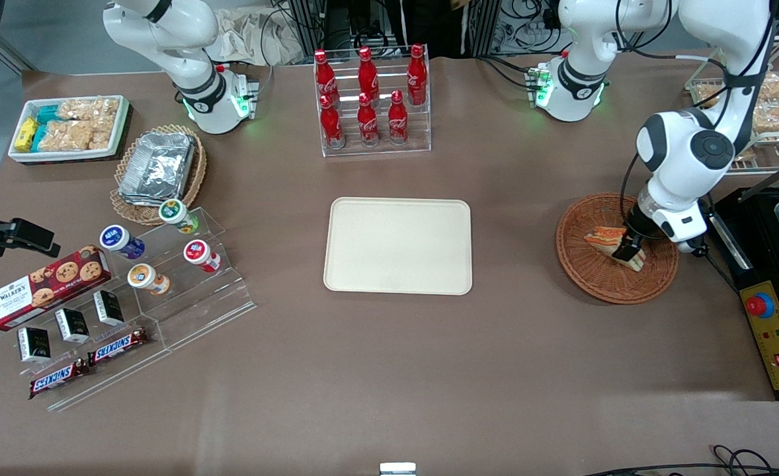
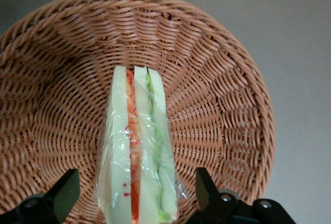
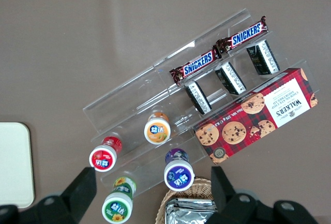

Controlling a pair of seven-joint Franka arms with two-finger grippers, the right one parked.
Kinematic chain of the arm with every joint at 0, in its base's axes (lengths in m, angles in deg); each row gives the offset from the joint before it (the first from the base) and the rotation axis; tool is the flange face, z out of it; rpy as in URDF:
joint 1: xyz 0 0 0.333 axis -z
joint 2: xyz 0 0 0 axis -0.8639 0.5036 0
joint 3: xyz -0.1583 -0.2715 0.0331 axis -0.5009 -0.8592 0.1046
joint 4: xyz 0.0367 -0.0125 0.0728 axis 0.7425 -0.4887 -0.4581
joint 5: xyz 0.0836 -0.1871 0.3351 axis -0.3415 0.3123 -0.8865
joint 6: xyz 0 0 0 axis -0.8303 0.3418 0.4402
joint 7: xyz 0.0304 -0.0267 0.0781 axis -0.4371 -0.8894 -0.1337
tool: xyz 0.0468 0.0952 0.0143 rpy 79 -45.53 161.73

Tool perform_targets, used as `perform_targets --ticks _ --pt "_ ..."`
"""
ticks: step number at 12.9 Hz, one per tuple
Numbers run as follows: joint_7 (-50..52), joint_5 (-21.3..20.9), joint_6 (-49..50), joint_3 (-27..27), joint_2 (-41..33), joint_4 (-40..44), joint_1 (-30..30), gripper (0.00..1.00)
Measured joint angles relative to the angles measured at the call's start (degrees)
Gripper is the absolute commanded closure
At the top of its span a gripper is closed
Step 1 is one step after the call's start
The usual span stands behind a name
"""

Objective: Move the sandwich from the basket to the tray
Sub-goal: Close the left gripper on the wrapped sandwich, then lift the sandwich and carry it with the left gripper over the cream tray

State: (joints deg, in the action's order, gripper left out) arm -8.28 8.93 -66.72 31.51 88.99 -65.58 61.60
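Now my jaws stand open, one finger (image 2: 59, 195) on each side of the triangular white-bread sandwich (image 2: 137, 151) with red and green filling, not touching it. My gripper (image 1: 629, 250) is above the round reddish-brown wicker basket (image 1: 601, 277), where the sandwich lies. In the middle of the counter, well apart, lies the flat cream rectangular plastic tray (image 1: 398, 244).

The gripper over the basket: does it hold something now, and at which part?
Nothing is held. The gripper is open, above the basket, one finger on each side of the sandwich, with a gap between each finger and the bread faces.
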Motion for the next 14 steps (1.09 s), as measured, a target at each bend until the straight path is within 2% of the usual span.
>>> perform_targets --ticks 8,11,14 --pt "0.8 0.0 0.3 -0.1 -1.2 0.9 0.0 1.0" --pt "-1.6 -0.1 15.0 -1.3 -6.7 6.2 0.1 1.0" --pt "-7.6 -0.1 40.4 -2.4 -11.7 20.2 0.2 1.0"
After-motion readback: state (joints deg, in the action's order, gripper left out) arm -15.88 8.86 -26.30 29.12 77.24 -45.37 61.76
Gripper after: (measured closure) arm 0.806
